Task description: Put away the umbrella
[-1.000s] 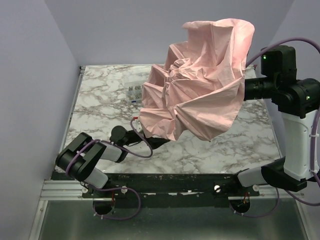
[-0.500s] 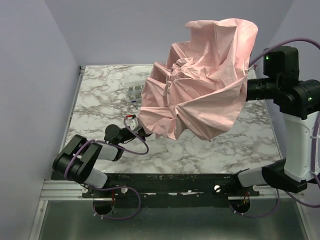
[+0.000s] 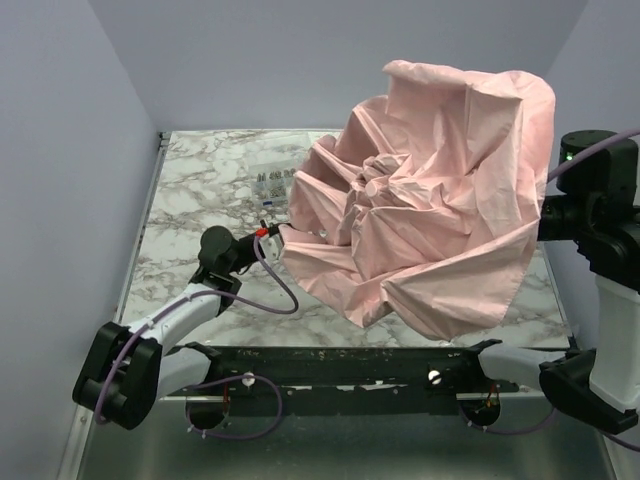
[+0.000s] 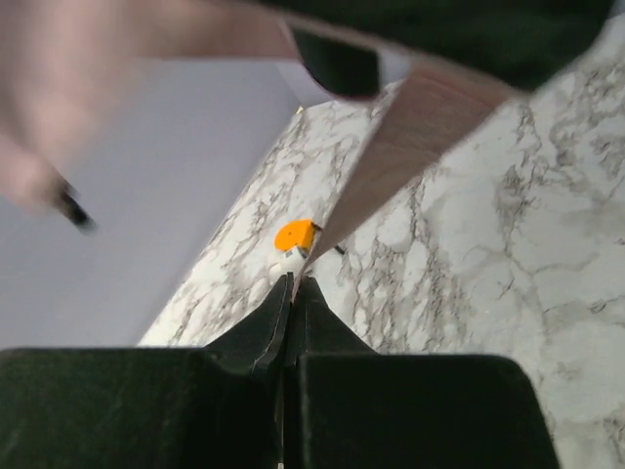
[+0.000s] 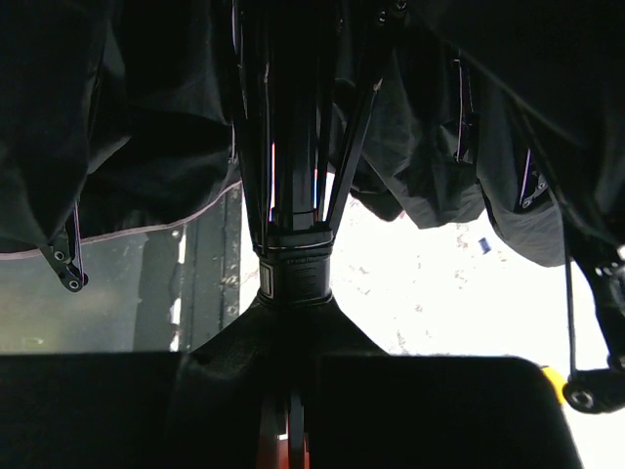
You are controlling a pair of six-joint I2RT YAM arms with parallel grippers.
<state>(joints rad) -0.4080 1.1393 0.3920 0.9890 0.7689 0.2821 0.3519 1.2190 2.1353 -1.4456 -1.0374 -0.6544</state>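
The umbrella (image 3: 430, 220) hangs half collapsed above the right part of the table, its pale pink canopy crumpled and facing the camera. My left gripper (image 3: 274, 237) is at the canopy's lower left edge. In the left wrist view it (image 4: 293, 285) is shut on a thin fold of pink fabric (image 4: 391, 156). My right gripper (image 5: 293, 305) is shut on the umbrella's black shaft just below its runner collar (image 5: 296, 274), with the dark ribs and underside of the canopy (image 5: 146, 127) spreading above. In the top view the canopy hides the right gripper.
The marble table (image 3: 200, 200) has a clear box of small parts at its back left. A small orange-and-white gadget (image 4: 293, 237) lies on the marble beyond my left fingertips. The right arm (image 3: 595, 215) stands at the table's right edge. Grey walls close in on the left and back.
My left gripper has reached up and shut on the canopy's edge. The right arm has swung right and nearer, carrying the umbrella that way, and the canopy has spread wider.
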